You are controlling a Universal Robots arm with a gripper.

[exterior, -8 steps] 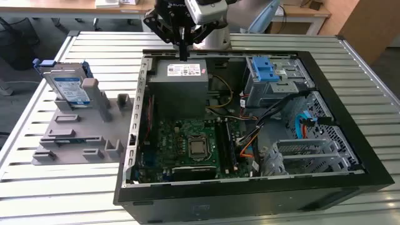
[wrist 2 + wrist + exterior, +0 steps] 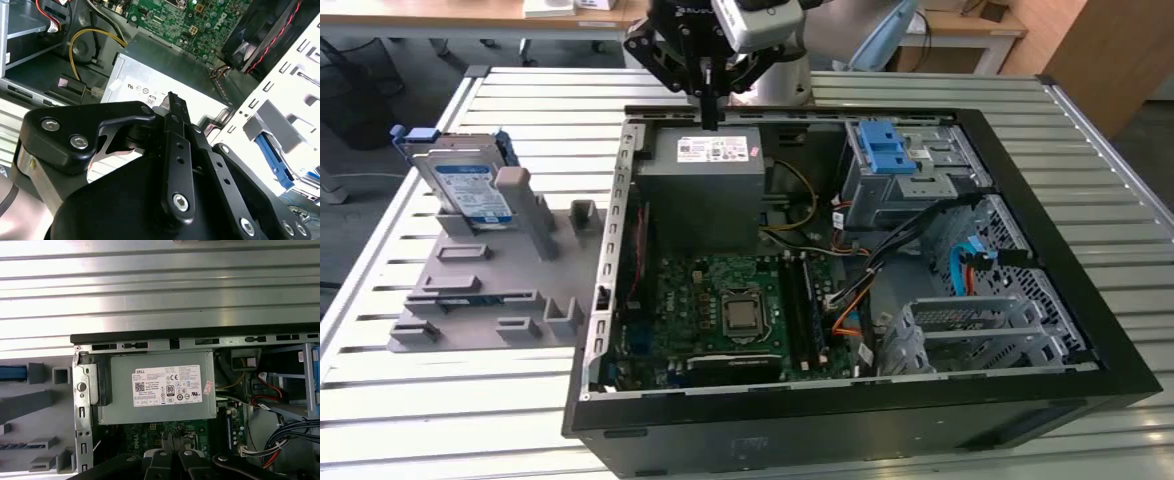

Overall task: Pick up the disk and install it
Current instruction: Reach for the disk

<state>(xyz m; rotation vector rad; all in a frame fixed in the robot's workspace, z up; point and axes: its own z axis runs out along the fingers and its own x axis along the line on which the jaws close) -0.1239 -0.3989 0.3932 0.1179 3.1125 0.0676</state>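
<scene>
My jaws hang clenched, empty, above the power supply (image 2: 707, 190). The disk (image 2: 464, 182) stands in a rack (image 2: 480, 295), well apart.

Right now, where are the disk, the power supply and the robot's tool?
disk (image 2: 464, 190): exterior view, on its printed label.
power supply (image 2: 707, 200): exterior view, its grey top face.
tool (image 2: 710, 118): exterior view, between its fingertips.

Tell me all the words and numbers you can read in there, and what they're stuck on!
White sticker on the grey power-supply box: "DELL", "80" and "CE"; the rest is tiny print and symbols, too small to read for sure.
White-and-blue label on the disk, standing in the grey holder: too small to read.
No other writing can be read.
</scene>
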